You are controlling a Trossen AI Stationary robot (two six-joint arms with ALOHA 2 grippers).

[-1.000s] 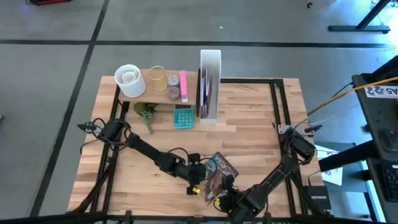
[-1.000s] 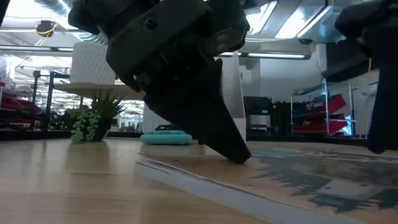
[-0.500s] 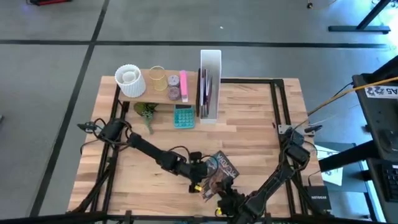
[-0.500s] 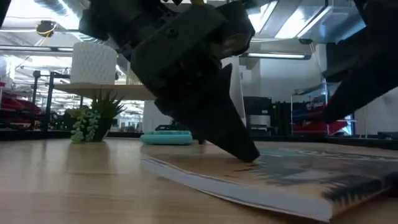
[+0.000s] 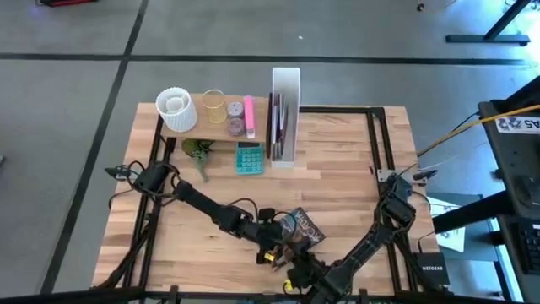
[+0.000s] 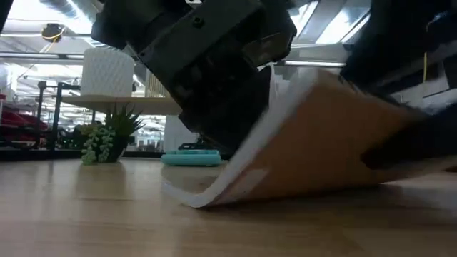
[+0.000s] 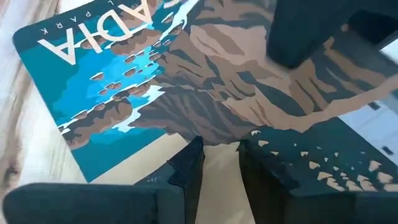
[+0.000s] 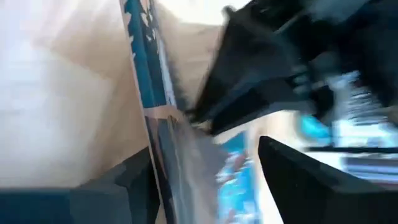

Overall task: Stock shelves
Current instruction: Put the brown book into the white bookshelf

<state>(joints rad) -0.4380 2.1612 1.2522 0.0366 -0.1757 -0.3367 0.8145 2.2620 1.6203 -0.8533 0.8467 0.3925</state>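
Near the table's (image 5: 337,169) front edge, about midway along it, both grippers meet at a book (image 5: 297,230) with a blue and brown cover. The left gripper (image 7: 219,152) presses down on the cover with its fingers nearly together (only a narrow slit between them), clamping nothing. The right gripper (image 8: 205,171) has its fingers spread on either side of the book's raised edge; whether they pinch it I cannot tell. In the low view the book (image 6: 314,143) tilts, one edge on the wood and the other lifted. Along the back edge stands the shelf (image 5: 211,128), carrying a white pot (image 5: 175,110), with the white file box (image 5: 284,114) upright just beside it. A teal calculator (image 5: 249,158) and a small plant (image 5: 199,154) lie in front of the shelf.
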